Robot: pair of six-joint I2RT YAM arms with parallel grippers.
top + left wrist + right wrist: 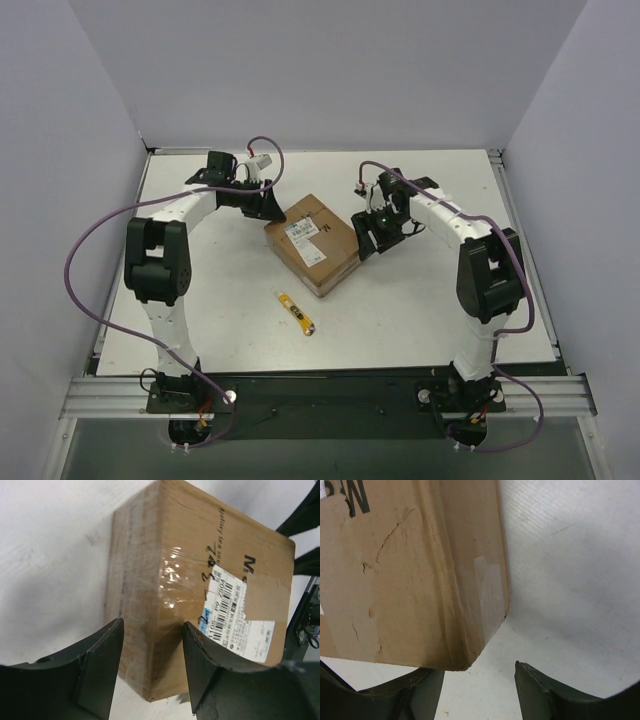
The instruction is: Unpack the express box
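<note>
Express box (315, 243) mid-desk (430, 310), taped shut, arms flanking it.
Left fingers (97, 672) spread astride one corner edge; right fingers (555, 700) spread just off the opposite corner; wide desk around, knife (296, 313) apart toward the front.

Top cam: fixed high behind the arm bases, tilted down and forward, far enough to take in the whole table (430, 310). Left wrist cam: very close, looks past its fingers (95, 675) onto the express box (200, 555) label side. Right wrist cam: closer still, probably lower, on another corner. All three share the box.
</note>
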